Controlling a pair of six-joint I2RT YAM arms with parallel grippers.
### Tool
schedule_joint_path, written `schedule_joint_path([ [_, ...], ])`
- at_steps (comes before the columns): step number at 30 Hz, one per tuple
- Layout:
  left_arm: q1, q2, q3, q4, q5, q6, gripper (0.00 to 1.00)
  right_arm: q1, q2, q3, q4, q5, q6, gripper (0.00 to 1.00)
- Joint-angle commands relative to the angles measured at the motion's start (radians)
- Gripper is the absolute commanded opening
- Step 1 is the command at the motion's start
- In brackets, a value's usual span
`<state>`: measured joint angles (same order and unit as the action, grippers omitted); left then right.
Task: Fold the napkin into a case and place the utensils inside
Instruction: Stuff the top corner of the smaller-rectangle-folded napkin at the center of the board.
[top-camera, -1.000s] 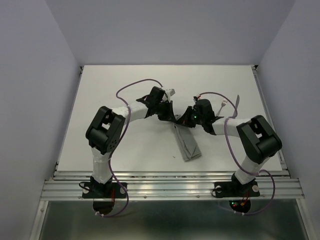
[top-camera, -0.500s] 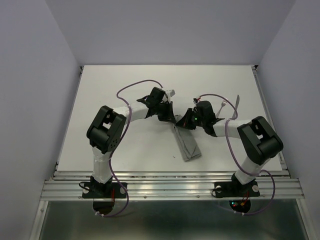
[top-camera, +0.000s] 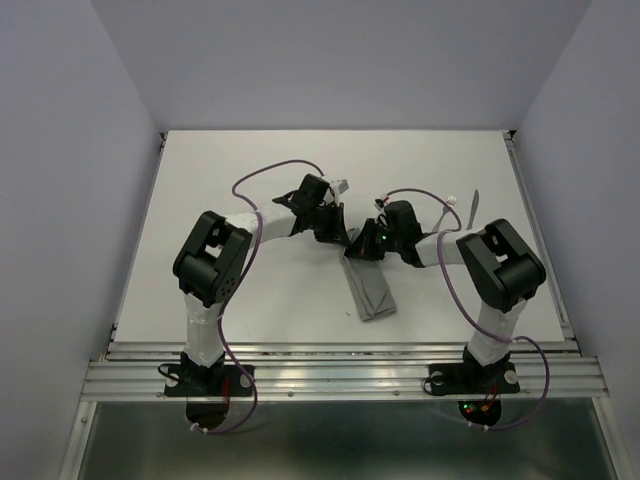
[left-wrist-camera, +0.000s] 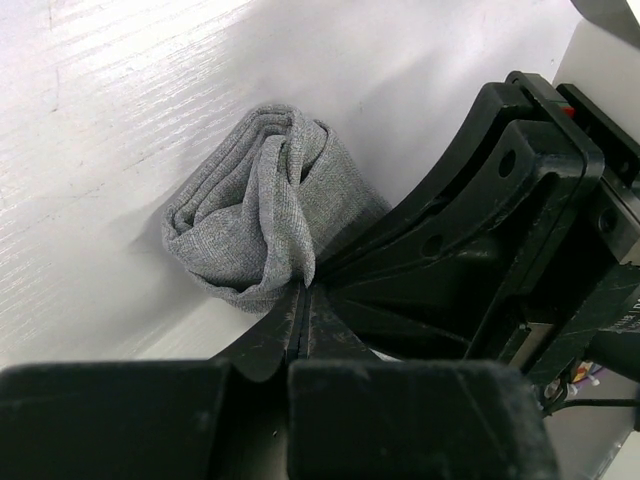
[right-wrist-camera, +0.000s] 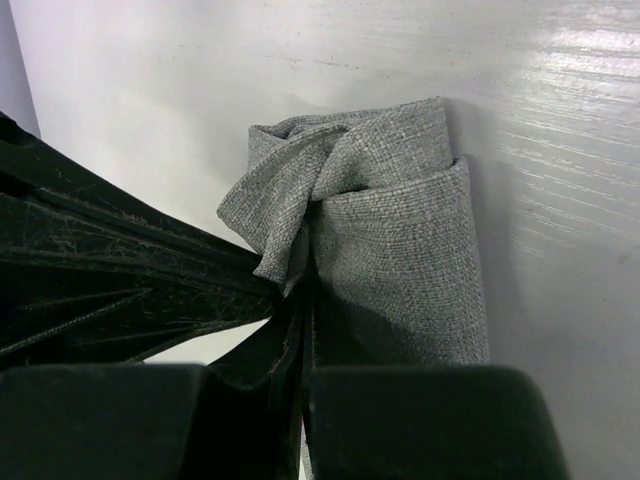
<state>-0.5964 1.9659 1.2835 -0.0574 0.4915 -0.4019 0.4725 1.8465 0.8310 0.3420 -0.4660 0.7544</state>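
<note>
The left gripper (left-wrist-camera: 303, 305) and right gripper (right-wrist-camera: 300, 300) pinch the far end of the folded napkin (top-camera: 370, 290), mid-fold; next likely needs a joint fold-over.

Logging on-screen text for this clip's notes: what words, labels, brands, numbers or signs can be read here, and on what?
None can be read.
The napkin, the table and the left arm show no print, label or number in any view; the right arm has small print at its gripper, too small to read.
A green light glows on the right arm, but it carries no characters.
</note>
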Motion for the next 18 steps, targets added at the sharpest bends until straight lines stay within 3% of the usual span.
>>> schedule_joint_path([
  [1,-0.008,-0.002,0.04,0.028,0.039,-0.005,0.0,0.009,-0.065,0.016,-0.047,0.029,-0.05,0.01],
  [5,-0.008,0.008,0.051,0.022,0.042,-0.002,0.0,0.009,-0.189,0.011,-0.116,0.127,-0.072,0.01],
  [10,-0.008,0.002,0.051,0.022,0.041,0.006,0.0,0.009,-0.3,-0.069,-0.118,0.361,-0.078,0.02],
  [18,-0.008,-0.001,0.045,0.022,0.041,0.008,0.0,0.009,-0.205,-0.015,-0.117,0.343,-0.047,0.01],
])
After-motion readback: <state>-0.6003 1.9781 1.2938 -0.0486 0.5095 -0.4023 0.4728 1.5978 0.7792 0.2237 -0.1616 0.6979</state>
